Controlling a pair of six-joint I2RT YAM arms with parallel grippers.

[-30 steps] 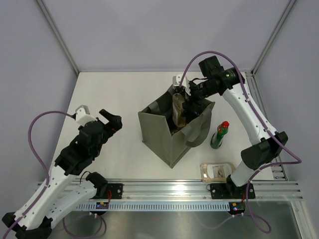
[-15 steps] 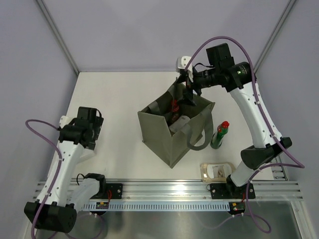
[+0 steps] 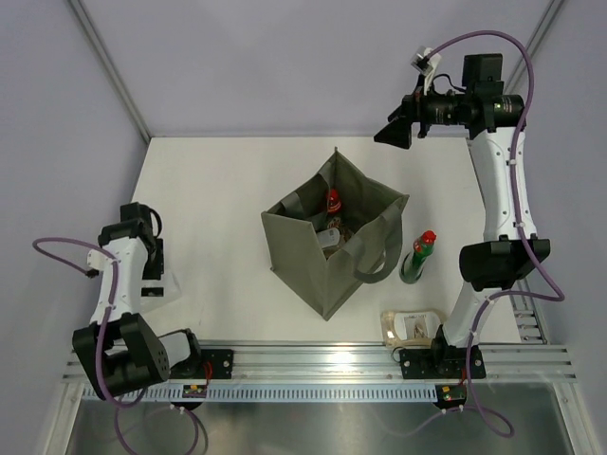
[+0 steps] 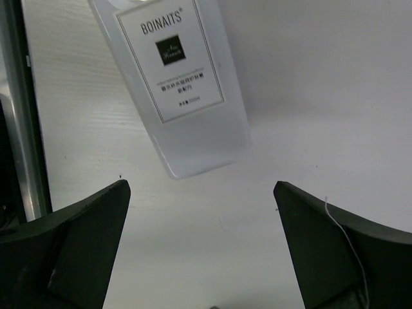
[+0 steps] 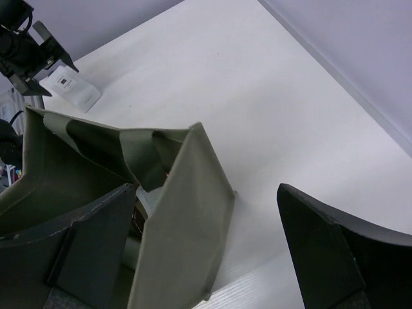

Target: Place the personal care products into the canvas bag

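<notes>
L gripper point(image 4: 199, 188) spread wide, empty, right above a white BOINAITS bottle point(image 4: 183, 84) lying flat nr the left edge of the surface point(image 3: 218, 180). R gripper point(image 3: 391, 133) also spread, empty, raised over the back edge. Canvas bag point(image 3: 322, 256) stands mid-surface w/ a red bottle point(image 3: 333, 200) inside. Dark green red-capped bottle point(image 3: 417, 258) upright just beside the bag's right side. Beige pouch point(image 3: 412, 324) flat nr the front edge.

White bottle point(image 4: 193, 138) lying on pale table point(image 4: 335, 96), BOINAITS label point(image 4: 182, 71) up — left gripper point(image 4: 201, 185) spread wide, not touching it
</notes>
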